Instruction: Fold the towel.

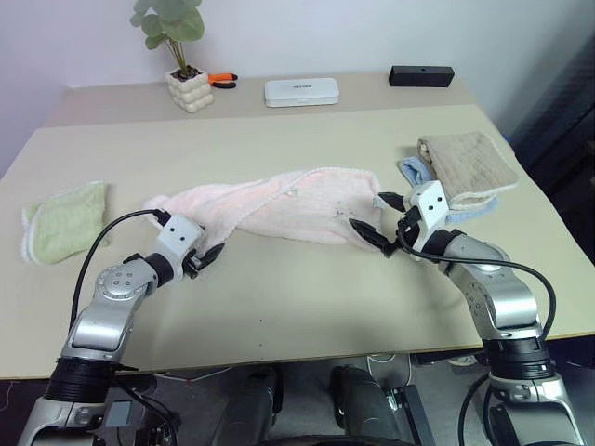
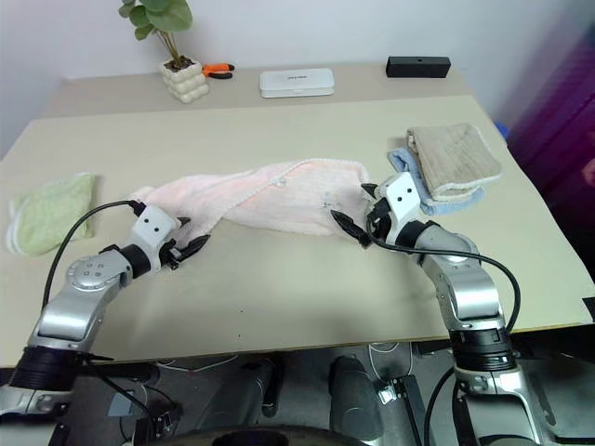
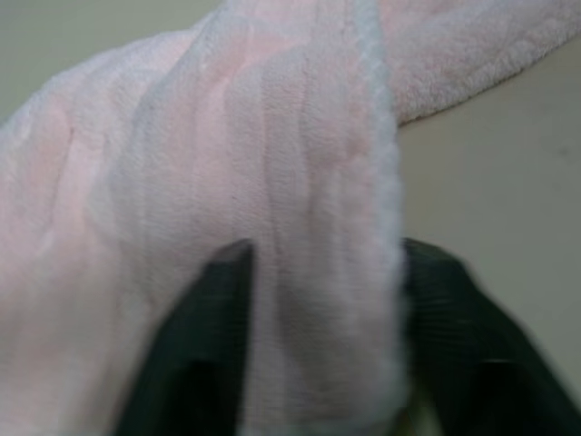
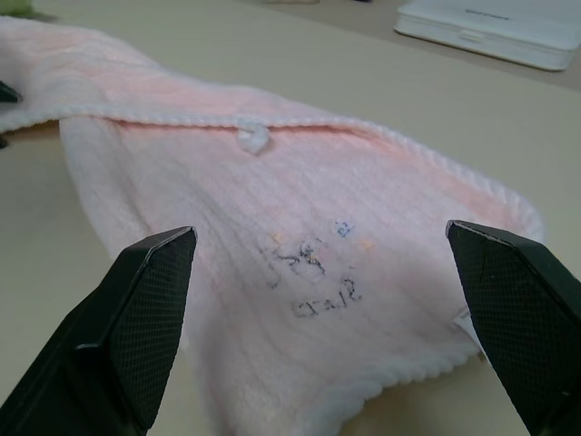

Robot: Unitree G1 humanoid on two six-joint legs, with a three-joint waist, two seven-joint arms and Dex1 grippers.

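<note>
The left hand [image 1: 206, 257] is closing on a fold at the 9 o'clock end of the towel [image 1: 279, 204], cloth bunched between its fingers [image 3: 195, 354]. The right hand [image 1: 383, 223] is spread wide around the 3 o'clock end. The towel lies twisted lengthwise across the middle of the tabletop [image 1: 297, 307].

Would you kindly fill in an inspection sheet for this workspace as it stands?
Surface: beige table, no spills seen.
Job's things: pink towel lying bunched and twisted, unfolded.
Clutter: green towel; beige towel on blue towel; potted plant, orange tool, white box, black box.
Grippers: left gripper jaws astride a towel fold; right gripper open at the towel's other end.
Cables: black cable along each arm.
Surroundings: white wall.
</note>
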